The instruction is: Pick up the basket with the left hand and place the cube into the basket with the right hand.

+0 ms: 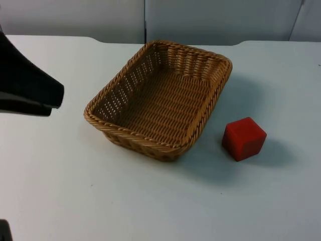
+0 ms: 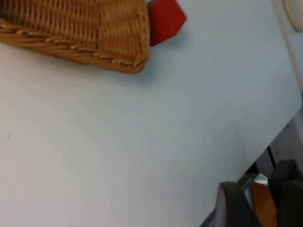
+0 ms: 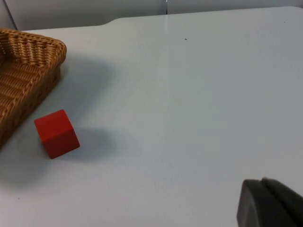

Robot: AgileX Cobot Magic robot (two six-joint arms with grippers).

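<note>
A rectangular woven wicker basket [image 1: 150, 144] stands empty in the middle of the white table. To its right, a short gap away, sits a red cube [image 1: 244, 138]. My left gripper [image 1: 52, 99] hovers at the table's left side, well apart from the basket's left rim. The left wrist view looks across bare table to a corner of the basket [image 2: 75, 49], with the cube [image 2: 165, 19] behind it. In the right wrist view, part of my right gripper [image 3: 270, 203] is far from the cube [image 3: 57, 133], which lies beside the basket [image 3: 35, 45].
The grey partition wall [image 1: 150, 17] closes the table's far side. White table top [image 1: 150, 201] stretches in front of the basket and around the cube. The table's edge [image 2: 265, 146] appears in the left wrist view.
</note>
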